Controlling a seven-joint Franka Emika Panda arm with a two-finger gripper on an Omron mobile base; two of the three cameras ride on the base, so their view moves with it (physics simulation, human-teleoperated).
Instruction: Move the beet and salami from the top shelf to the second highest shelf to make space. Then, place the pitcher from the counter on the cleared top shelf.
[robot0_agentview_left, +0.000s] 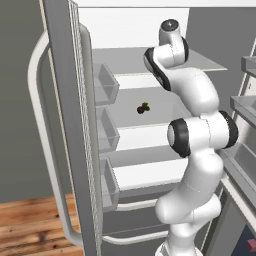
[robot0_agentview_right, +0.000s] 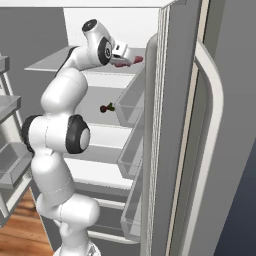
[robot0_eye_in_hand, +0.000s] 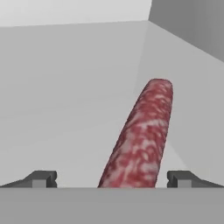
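I had the arm reaching into the open fridge at the level of the top shelf (robot0_agentview_right: 50, 61), and the gripper (robot0_eye_in_hand: 111, 178) was spread wide, its two tips standing well apart on either side of the salami (robot0_eye_in_hand: 142, 135) with gaps showing between each tip and the meat, so I judged it released and gripping nothing. Through the hand camera the salami lay on the shelf floor between the tips, running away from me toward the back corner where the rear wall met the side wall; from the right base camera I could see its pinkish end poking out just past the hand near the right edge of that top shelf. The beet (robot0_agentview_left: 143, 108) already sat on the second highest shelf, roughly mid-shelf and a little back from the front edge, well apart from the door bins (robot0_agentview_left: 106, 84), so I counted that part as done. The salami was not yet moved, by my reading: it needed closing on, lifting out and setting down on the shelf beside the beet. After that the pitcher remained to be fetched from the counter and stood on the freed top shelf, so I put the job at perhaps a third of the way through
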